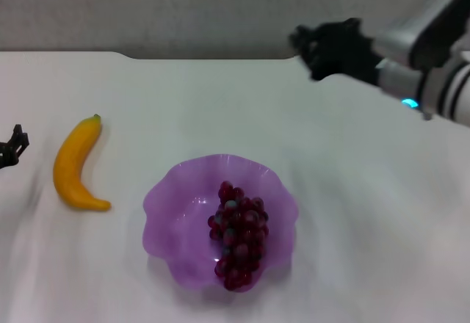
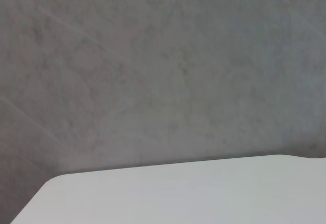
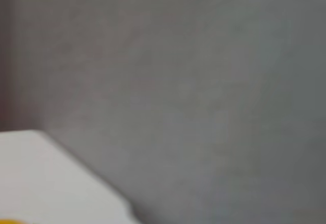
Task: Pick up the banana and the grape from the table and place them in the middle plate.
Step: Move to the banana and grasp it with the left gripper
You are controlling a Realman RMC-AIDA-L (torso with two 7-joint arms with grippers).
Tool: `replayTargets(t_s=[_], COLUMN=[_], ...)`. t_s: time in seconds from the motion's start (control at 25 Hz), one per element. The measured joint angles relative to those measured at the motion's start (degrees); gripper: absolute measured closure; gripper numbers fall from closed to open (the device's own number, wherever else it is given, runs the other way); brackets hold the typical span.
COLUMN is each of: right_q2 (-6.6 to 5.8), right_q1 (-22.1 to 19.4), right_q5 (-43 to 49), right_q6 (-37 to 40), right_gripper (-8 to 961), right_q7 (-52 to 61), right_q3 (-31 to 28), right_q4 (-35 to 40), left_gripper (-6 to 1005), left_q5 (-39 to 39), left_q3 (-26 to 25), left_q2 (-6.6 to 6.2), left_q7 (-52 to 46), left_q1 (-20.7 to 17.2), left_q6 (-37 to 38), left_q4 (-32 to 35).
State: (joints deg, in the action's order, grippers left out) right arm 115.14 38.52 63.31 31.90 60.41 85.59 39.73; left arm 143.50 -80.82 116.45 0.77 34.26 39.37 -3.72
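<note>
Head view: knobbly grape [image 1: 239, 236] in wavy plate [image 1: 176, 213] (translucent); smooth banana [image 1: 76, 165] beside.

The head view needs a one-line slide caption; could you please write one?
Grapes in the purple plate, banana on the table; right gripper raised, left gripper at the edge.

The middle plate [image 1: 176, 205] looks like translucent purple plastic, smooth with a faint sheen. The banana [image 1: 76, 166] has a smooth, slightly glossy yellow-orange skin, and the grape [image 1: 239, 235] shows shiny dark beads. The table [image 1: 352, 213] is plain matt white.
</note>
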Motion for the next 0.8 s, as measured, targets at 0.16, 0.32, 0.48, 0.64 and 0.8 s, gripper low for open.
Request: replayTargets(t_s=[0.16,0.32,0.48,0.64,0.8], right_q2=[0.22,0.24,0.45,0.53,0.64], right_q1=[-4.93,-9.46,-13.68,-13.92,-13.31], right_q5=[-4.18,-23.24,-49.91,-59.79,-69.18], right_q6=[0.13,4.93,21.06,29.53,36.01], right_gripper=[819,956,954,954,954], right_q7=[-2.96,-18.01,-35.2,-39.56,-42.73], right_q3=[-4.28,-5.39,-4.55,-3.96,-3.86], right_q4=[4.45,4.39,-3.08,-12.06,-21.9], left_gripper=[123,124,124,124,124], left_q5=[-0.05,-0.03,0.0,0.02,0.03], left_q3=[-0.03,-0.01,0.05,0.02,0.01], left_q2=[0.0,0.0,0.0,0.0,0.0], left_q7=[0.02,0.02,0.02,0.02,0.02], left_q1=[-0.01,-0.01,0.01,0.02,0.24], left_q6=[0.06,0.05,0.07,0.07,0.11], left_q4=[-0.02,-0.05,-0.07,-0.07,-0.07])
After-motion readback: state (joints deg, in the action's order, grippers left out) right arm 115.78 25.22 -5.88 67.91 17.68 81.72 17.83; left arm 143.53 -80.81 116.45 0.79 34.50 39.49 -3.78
